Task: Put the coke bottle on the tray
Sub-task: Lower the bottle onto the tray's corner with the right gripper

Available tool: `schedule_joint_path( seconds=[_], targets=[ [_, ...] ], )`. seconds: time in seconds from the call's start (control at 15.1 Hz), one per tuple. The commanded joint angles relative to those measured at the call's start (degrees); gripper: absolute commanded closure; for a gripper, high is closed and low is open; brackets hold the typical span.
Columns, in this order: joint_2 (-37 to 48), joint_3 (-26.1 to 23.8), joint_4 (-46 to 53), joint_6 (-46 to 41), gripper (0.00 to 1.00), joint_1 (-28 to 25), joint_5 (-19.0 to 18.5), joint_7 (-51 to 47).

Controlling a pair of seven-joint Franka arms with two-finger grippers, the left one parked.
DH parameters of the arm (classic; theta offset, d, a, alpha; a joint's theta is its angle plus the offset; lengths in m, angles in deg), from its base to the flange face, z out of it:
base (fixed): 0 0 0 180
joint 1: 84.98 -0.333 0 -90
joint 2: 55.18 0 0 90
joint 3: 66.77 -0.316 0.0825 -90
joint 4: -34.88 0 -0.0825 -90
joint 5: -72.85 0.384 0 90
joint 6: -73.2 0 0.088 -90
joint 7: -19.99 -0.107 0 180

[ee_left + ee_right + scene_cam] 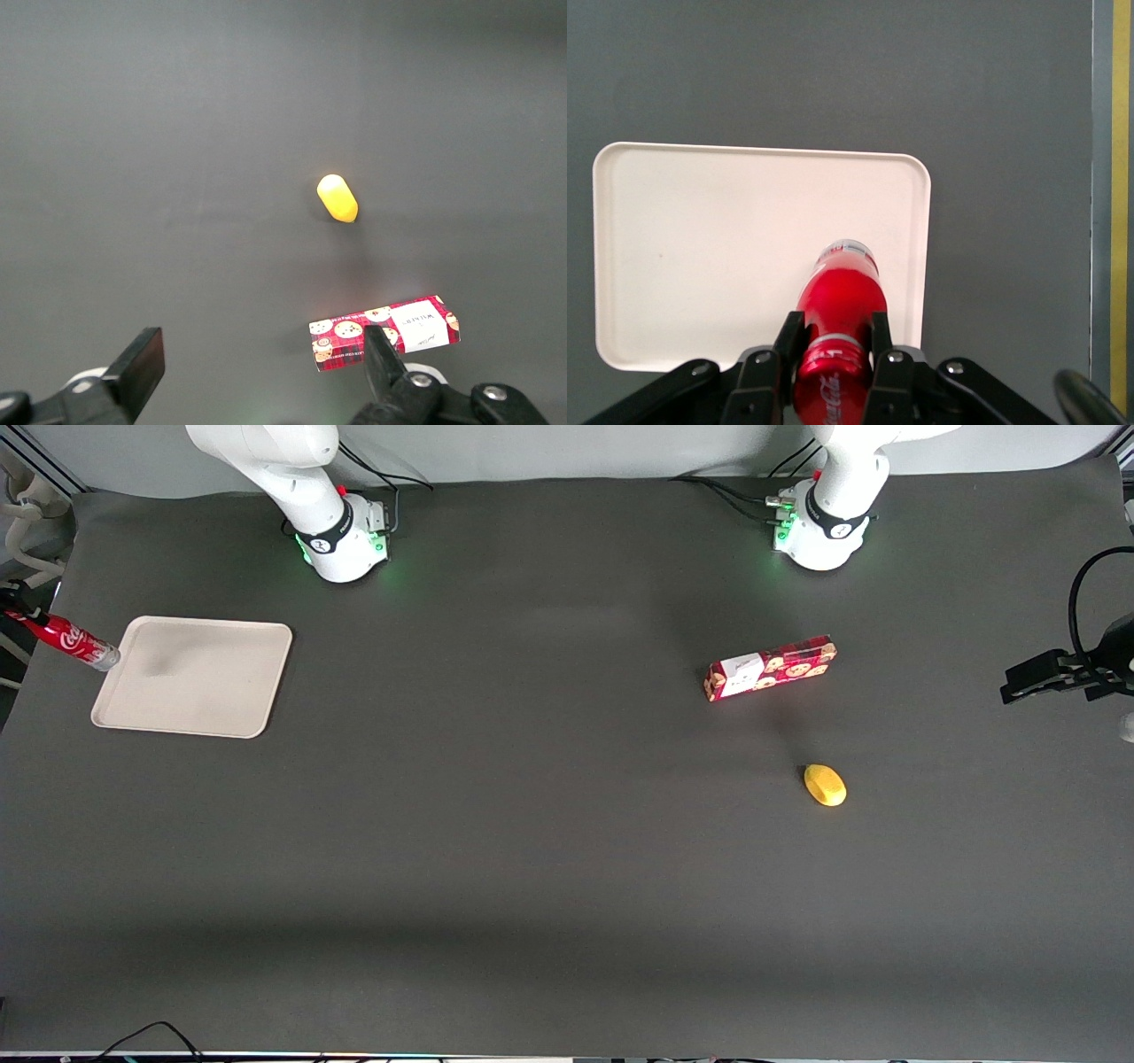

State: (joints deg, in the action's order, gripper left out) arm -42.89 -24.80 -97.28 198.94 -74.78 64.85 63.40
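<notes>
The coke bottle (71,640) is a slim red bottle with white script and a silvery base. My right gripper (18,609) is shut on its upper part and holds it tilted in the air, at the working arm's end of the table. In the right wrist view the black fingers (879,335) clamp the bottle (840,297) on both sides, and my gripper (833,335) points it base first at the tray (700,248). The beige tray (195,677) lies flat on the dark table. The bottle's base hangs over the tray's outer edge.
A red cookie box (771,667) lies toward the parked arm's end, also in the left wrist view (384,332). A small yellow fruit (825,785) lies nearer the front camera than the box. The table's edge with a yellow stripe (1121,204) runs close beside the tray.
</notes>
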Motion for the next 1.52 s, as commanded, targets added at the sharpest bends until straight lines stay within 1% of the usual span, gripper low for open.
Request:
schedule_joint_path(
  seconds=[0.0,0.07,0.2,0.33,0.53,0.79,1.12,1.46],
  targets=[
    [-0.07,2.49,-6.6,10.54,1.0,-0.89,-1.49,4.91],
    [-0.51,3.03,-7.4,12.23,1.0,-0.89,-1.49,6.06],
    [-2.0,3.21,-7.41,12.6,1.0,-0.54,-1.49,7.2],
    [-2.97,4.87,-7.41,13.56,1.0,-0.45,-1.4,9.4],
    [-4.55,5.05,-8.02,16.2,1.0,-0.27,-1.4,9.93],
    [-5.52,5.05,-8.38,16.46,1.0,-0.01,-1.4,10.81],
    [-7.98,5.05,-8.55,19.01,1.0,1.48,-0.79,13.18],
    [-8.68,5.05,-9.08,19.54,1.0,1.75,-0.08,13.54]
  ],
)
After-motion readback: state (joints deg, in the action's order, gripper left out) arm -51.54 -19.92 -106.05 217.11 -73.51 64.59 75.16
